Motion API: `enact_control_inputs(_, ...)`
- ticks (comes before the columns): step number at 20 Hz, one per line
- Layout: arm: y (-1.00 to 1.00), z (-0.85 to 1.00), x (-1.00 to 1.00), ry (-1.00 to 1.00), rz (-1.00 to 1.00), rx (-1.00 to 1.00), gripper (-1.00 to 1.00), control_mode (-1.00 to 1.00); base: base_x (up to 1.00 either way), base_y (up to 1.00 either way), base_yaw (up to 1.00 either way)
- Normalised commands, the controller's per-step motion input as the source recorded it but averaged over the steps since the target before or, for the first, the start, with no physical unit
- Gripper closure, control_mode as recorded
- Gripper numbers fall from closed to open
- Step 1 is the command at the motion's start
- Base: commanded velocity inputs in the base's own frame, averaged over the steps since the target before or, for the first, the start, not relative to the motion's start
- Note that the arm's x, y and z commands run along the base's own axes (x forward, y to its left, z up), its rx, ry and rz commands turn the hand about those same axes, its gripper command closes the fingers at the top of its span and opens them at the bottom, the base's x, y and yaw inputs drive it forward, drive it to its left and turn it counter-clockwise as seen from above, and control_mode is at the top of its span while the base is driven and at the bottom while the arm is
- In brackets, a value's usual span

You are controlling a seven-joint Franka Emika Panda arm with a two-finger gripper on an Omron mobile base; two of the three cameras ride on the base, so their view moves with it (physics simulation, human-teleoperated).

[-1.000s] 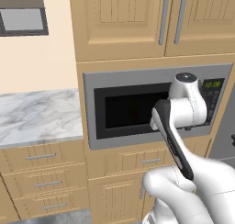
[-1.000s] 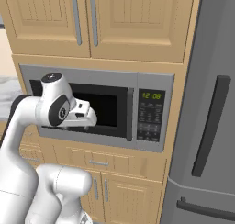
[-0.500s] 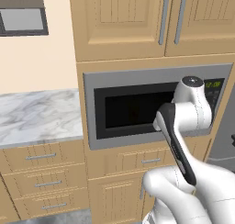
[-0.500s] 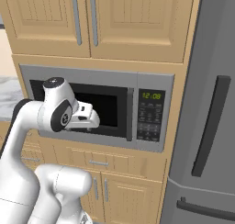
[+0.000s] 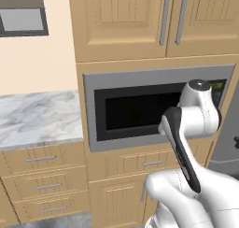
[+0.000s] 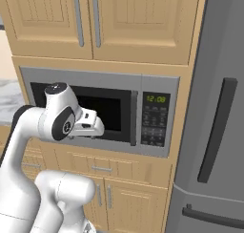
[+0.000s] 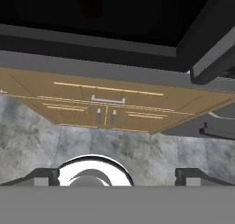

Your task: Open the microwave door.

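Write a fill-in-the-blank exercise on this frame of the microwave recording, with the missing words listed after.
1. The microwave door is ____.
2. The door handle is a dark bar standing ____.
3. In the right base view, the fridge stands to the ____ of the microwave.
4. The keypad display glows ____.

Missing words: closed; vertical; right; green

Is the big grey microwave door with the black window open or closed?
Closed. The grey-framed microwave door lies flat in the steel front, its dark bar handle beside the keypad panel.
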Motion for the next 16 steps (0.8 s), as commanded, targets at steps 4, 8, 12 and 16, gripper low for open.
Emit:
enact_control_inputs(4,0.00,0.00,0.00,0.00,0.00,0.00,-1.00,1.00,-0.13,-0.47,0.00)
enact_control_inputs(8,0.00,0.00,0.00,0.00,0.00,0.00,-1.00,1.00,-0.07,-0.69,0.00)
enact_control_inputs(12,0.00,0.00,0.00,0.00,0.00,0.00,-1.00,1.00,-0.20,-0.34,0.00)
enact_control_inputs(16,0.00,0.00,0.00,0.00,0.00,0.00,-1.00,1.00,-0.55,-0.23,0.00)
